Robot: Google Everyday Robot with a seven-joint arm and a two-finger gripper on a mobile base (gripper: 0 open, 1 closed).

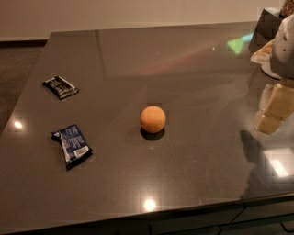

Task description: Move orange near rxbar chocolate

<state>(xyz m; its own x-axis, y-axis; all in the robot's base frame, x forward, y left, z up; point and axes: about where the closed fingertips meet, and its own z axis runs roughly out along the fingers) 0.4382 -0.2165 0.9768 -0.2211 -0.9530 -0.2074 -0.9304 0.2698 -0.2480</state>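
Work surface: a dark, glossy table [183, 69] fills most of the camera view, its near edge running along the bottom.
Orange [153, 119]: rests on the table close to the middle, round and matte, with a small dark shadow directly under it; nothing touches it.
Rxbar chocolate [60, 87]: lies flat near the table's left edge, toward the far side, in a black wrapper with pale lettering (too small to read); its long axis is angled to the table edge.
Orange relative to rxbar chocolate: well apart, with the orange to the right of the bar and nearer the camera, and bare tabletop between them.
Blue wrapper [72, 145]: crumpled, with a white label, lying on the left side of the table nearer the camera than the black bar; apart from both the bar and the orange.
Gripper: inside the camera view at the right edge, holding nothing; whether it is open or closed cannot be told.
Pale object [284, 50]: a white, rounded form cut off by the right edge at the far corner; it is the robot's right gripper.
Dark box [268, 25]: stands just beside the pale form, at the far right corner.
Reflections: a bright light spot [149, 204] near the front edge.
Surroundings: a light wall [138, 13] behind the table.
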